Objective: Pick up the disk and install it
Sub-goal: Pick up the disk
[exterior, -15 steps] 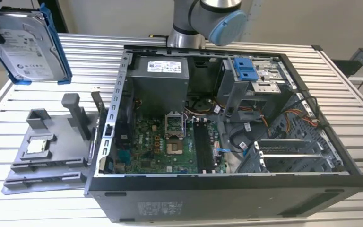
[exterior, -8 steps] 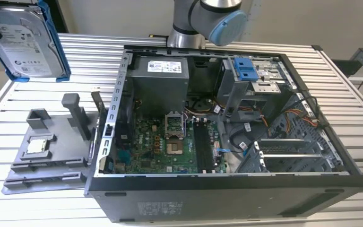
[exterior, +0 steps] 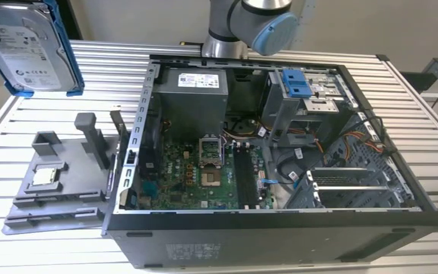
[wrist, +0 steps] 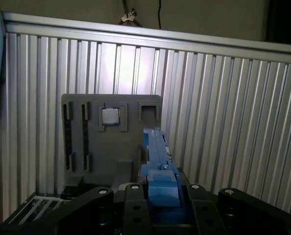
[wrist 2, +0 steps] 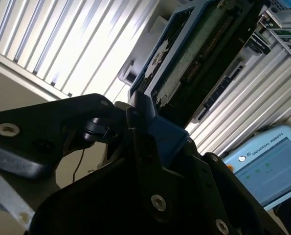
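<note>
Slatted table point(exterior: 29, 257), disk point(exterior: 29, 48) clamped by its edges in end effector point(wrist: 162, 196), aloft, apart from open case point(exterior: 280, 242)

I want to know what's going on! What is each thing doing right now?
disk: up in the air, held by the gripper
gripper: shut on the disk
computer case: lying on its side, open
grey holder: flat beside the case
square chip: seated in the grey holder

The disk point(exterior: 32, 51) and the arm point(exterior: 253, 23) are running off the exterior view's top edge, and the gripper point(wrist: 161, 200) is covering the disk's held end in the first wrist view.
</note>
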`<state>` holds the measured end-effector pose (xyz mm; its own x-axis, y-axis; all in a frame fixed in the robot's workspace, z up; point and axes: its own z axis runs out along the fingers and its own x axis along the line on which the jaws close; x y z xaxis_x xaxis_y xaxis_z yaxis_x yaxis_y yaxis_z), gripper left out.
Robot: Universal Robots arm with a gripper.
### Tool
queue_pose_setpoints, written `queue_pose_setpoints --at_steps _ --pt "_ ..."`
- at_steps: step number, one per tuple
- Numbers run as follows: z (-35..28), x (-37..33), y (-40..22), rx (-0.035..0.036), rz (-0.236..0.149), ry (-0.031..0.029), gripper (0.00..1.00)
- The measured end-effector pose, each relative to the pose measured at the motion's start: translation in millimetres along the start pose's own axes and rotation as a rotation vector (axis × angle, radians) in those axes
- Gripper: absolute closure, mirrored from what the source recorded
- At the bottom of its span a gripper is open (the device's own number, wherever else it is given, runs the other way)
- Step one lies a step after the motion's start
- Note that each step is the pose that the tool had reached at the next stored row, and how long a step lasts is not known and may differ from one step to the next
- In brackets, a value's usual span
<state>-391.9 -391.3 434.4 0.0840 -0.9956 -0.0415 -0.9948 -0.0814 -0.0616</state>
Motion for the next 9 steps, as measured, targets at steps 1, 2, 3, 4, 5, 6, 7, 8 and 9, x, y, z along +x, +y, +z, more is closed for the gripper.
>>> queue_pose_setpoints --at_steps 1,2,3,4,5,6,7,8,9 --pt "-3.0 -0.1 -0.1 0.0002 0.0 -0.0001 1.0" --pt "-6.4 -0.2 -0.3 0.0001 0.0 -0.0001 1.0" --pt "-10.5 -0.4 -0.6 0.0001 0.0 -0.0001 1.0" --pt "-14.0 -0.6 -0.8 0.0002 0.0 -0.0001 1.0" --pt "-17.8 -0.7 -1.1 0.0001 0.0 -0.0001 1.0" --pt "-21.5 -0.9 -1.3 0.0002 0.0 -0.0001 1.0" --pt "-25.5 -1.0 -1.5 0.0003 0.0 -0.0002 1.0" --pt "-29.0 -1.2 -1.7 0.0002 0.0 -0.0001 1.0" --pt "-32.1 -1.3 -1.9 0.0001 0.0 -0.0001 1.0"
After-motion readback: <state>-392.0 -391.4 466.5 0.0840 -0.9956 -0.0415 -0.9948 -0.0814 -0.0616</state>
